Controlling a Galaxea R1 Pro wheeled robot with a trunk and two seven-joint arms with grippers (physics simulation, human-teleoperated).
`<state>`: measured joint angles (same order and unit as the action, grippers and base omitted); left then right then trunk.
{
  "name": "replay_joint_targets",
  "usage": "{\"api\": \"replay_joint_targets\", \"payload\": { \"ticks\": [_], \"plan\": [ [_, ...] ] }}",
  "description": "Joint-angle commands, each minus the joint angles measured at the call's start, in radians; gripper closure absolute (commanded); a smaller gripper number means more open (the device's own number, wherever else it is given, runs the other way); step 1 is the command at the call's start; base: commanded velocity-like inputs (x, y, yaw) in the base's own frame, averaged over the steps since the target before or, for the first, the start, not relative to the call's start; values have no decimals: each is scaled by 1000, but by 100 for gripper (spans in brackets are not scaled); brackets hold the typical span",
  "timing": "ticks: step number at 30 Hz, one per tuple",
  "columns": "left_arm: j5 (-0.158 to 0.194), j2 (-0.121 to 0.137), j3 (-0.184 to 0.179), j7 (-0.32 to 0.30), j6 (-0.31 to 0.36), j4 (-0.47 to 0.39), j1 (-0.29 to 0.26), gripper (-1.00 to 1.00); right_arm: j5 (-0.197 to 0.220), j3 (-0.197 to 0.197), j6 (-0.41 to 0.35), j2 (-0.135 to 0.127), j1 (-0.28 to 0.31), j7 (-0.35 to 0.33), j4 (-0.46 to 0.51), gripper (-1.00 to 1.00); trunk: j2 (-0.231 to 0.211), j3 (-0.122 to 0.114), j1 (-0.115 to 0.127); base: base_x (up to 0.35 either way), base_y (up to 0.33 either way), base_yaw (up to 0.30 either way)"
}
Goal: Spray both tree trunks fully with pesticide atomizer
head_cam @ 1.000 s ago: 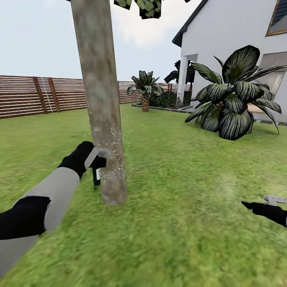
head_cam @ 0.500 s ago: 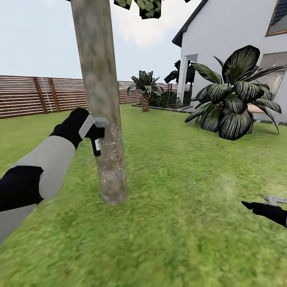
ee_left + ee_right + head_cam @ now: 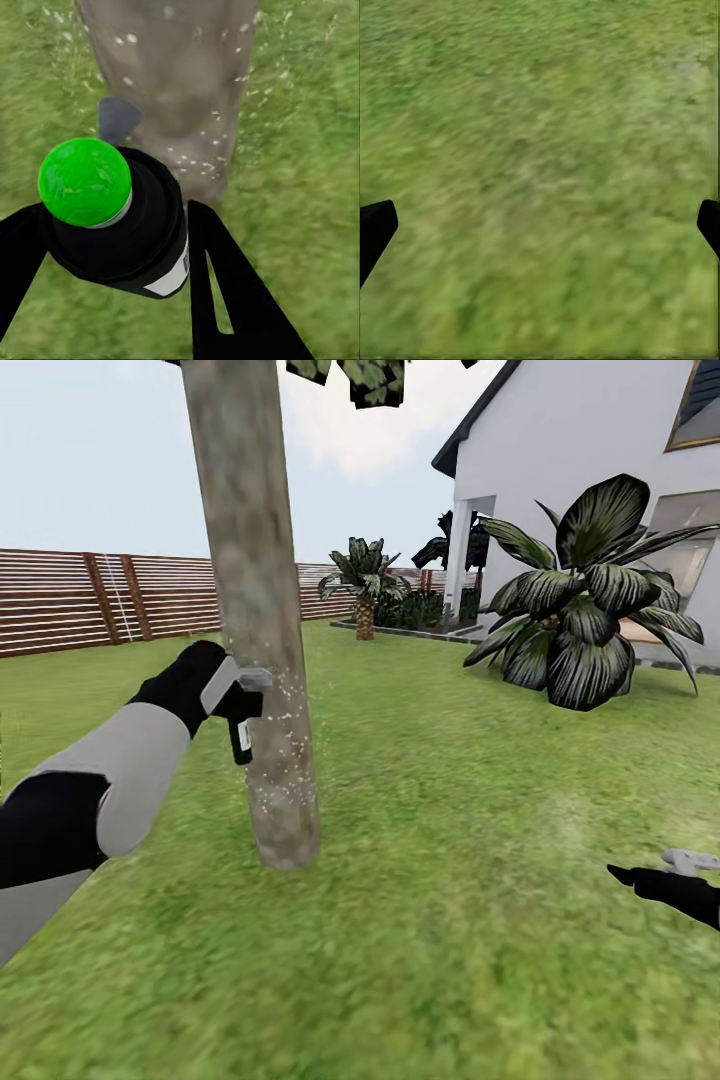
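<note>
A thick grey-brown tree trunk (image 3: 262, 660) rises from the lawn left of centre, with white spray specks (image 3: 288, 745) over its lower part. My left gripper (image 3: 243, 700) is shut on the pesticide atomizer (image 3: 241, 738), a black bottle held right against the trunk's left side. In the left wrist view the atomizer (image 3: 142, 232) shows its round green cap (image 3: 84, 180) between my black fingers (image 3: 225, 292), and the speckled trunk (image 3: 176, 82) stands just beyond. My right gripper (image 3: 640, 880) hangs low at the right over grass, and the right gripper (image 3: 540, 225) is open and empty.
A large dark broad-leaved shrub (image 3: 585, 610) stands at the right before the white house (image 3: 590, 470). A short palm (image 3: 364, 585) grows by the brown slat fence (image 3: 100, 600). Lawn (image 3: 450, 810) spreads all around the trunk.
My left arm lifted the atomizer up along the trunk, then dipped slightly. The white specks show no higher on the bark. The right arm has not moved.
</note>
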<state>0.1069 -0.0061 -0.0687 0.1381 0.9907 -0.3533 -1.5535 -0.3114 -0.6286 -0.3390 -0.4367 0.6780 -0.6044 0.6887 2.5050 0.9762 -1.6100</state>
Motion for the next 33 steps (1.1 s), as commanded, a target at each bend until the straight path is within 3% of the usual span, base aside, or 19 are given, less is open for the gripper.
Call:
{"api": "replay_joint_targets", "payload": {
  "ticks": [1, 11, 14, 16, 19, 21, 24, 28, 33],
  "plan": [
    [-1, 0, 0, 0, -1, 23, 0, 100, 0, 0, 0, 0, 0, 0, 0, -100, 0, 0, 0, -91, 0, 0],
    [-3, 2, 0, -3, -10, 148, 26, 100, 0, 0, 0, -1, 0, 0, 0, -100, 0, 0, 0, -8, -51, 0],
    [-4, 3, 0, -3, -22, 150, 78, 100, 0, 0, 0, -1, 0, 0, 0, -100, 0, 0, 0, 0, -291, 0],
    [-4, 3, 0, -4, -51, 151, 145, 100, 0, 0, 0, -1, 0, 0, 0, -100, 0, 0, 0, 0, -304, 0],
    [-5, 12, 0, -6, -174, 151, 285, 100, 0, 0, 0, -1, 0, 1, 0, -100, 0, 0, 0, 0, -306, 0],
    [-5, 49, 0, -7, -257, 151, 352, 100, 0, 0, 0, 0, 0, 1, 0, -100, 0, 0, 0, 0, -306, 0],
    [-4, 83, 0, -8, -287, 151, 392, 100, 0, 0, 0, 0, 0, 2, 0, -100, 0, 0, 0, -89, -287, 0],
    [-4, 87, 0, -8, -310, 151, 407, 100, 0, 0, 0, 0, 0, 2, 0, -100, 0, 0, 0, -242, -196, 0],
    [-2, 87, 0, -10, -388, 151, 461, 100, 0, 0, 0, 0, 0, -1, 0, -100, 0, 0, 0, -273, -99, 0]
  ]
}}
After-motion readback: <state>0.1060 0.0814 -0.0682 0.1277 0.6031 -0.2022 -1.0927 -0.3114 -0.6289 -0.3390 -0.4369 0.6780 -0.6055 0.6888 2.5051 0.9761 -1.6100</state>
